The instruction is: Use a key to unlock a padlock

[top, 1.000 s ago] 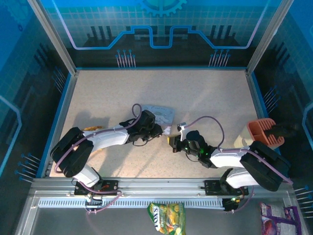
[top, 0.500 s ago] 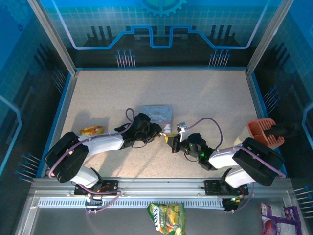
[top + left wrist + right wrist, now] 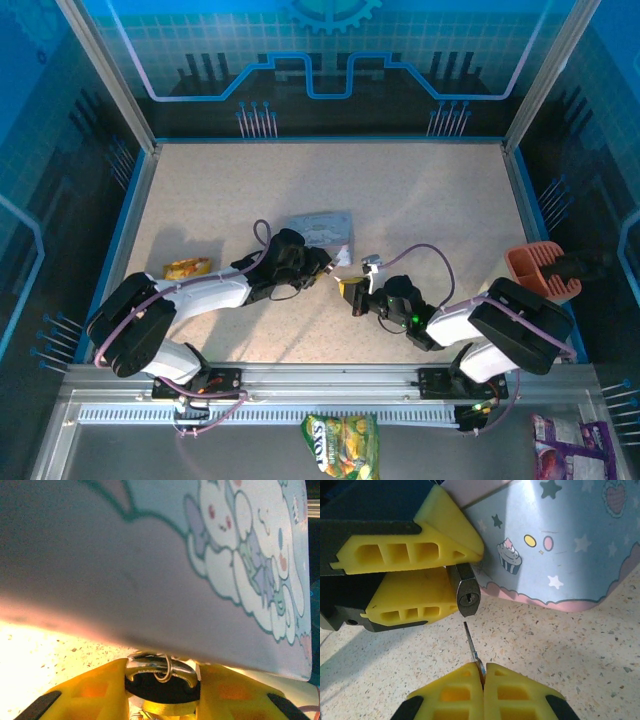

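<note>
Nearest, outside the table's front rail, a green and yellow snack bag (image 3: 340,444) is seen lying, and a purple packet (image 3: 563,450) is seen off to its right. On the speckled table (image 3: 430,190), right of the middle, the right gripper (image 3: 483,667) is found with its yellow fingers pressed together, and the key (image 3: 471,642) is pinched between their tips. The thin blade is pointed away from the fingers toward the padlock (image 3: 467,596), and its tip is stopped just beside the keyhole end, with a small gap left and nothing entered in the slot. The small dark padlock is held off the table by the left gripper (image 3: 327,268), whose yellow fingers are clamped on its two sides, the keyhole being turned toward the right gripper. From the left wrist, the silvery shackle is seen between those fingers, right at the edge of the tin (image 3: 322,228); whether the two touch cannot be told. To the left, beside the left arm, an orange-yellow packet (image 3: 187,267) is laid on the table. At the right edge, a red-orange holder (image 3: 540,270) is stood. Farthest, the pale blue tin, printed with cartoon figures, is laid flat just beyond the left gripper.
</note>
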`<move>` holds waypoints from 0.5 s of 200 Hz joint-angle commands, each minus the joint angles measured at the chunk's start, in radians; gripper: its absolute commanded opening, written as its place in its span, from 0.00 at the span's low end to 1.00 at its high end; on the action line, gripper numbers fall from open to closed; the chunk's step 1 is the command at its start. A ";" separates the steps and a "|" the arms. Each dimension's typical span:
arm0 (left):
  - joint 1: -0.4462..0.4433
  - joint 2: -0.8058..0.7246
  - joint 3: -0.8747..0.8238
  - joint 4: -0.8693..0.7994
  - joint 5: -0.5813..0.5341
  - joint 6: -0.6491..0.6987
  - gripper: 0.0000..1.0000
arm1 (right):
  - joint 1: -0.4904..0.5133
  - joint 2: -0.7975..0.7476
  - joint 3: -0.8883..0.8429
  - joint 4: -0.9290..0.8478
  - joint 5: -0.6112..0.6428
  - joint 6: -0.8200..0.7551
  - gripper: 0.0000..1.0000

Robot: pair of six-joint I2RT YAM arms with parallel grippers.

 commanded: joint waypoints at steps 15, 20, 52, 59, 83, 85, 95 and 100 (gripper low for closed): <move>0.008 -0.043 0.000 0.030 0.030 -0.015 0.09 | 0.003 -0.048 -0.009 0.011 0.041 -0.013 0.00; 0.006 -0.042 0.001 0.033 0.032 -0.016 0.09 | 0.003 -0.050 -0.008 0.010 0.042 -0.016 0.00; 0.006 -0.045 0.018 0.014 0.033 0.002 0.09 | 0.003 -0.033 -0.006 0.034 0.047 -0.016 0.00; 0.005 -0.045 0.020 0.013 0.033 0.002 0.09 | 0.003 -0.030 -0.004 0.040 0.046 -0.016 0.00; 0.005 -0.043 0.026 0.013 0.038 0.003 0.09 | 0.002 -0.020 -0.006 0.056 0.054 -0.007 0.00; 0.005 -0.043 0.025 0.013 0.038 0.003 0.09 | 0.003 -0.020 -0.007 0.060 0.055 -0.006 0.00; 0.005 -0.043 0.024 0.013 0.040 0.001 0.09 | 0.003 -0.023 -0.013 0.073 0.058 -0.003 0.00; 0.005 -0.043 0.024 0.013 0.040 0.001 0.09 | 0.002 -0.025 -0.011 0.065 0.060 -0.003 0.00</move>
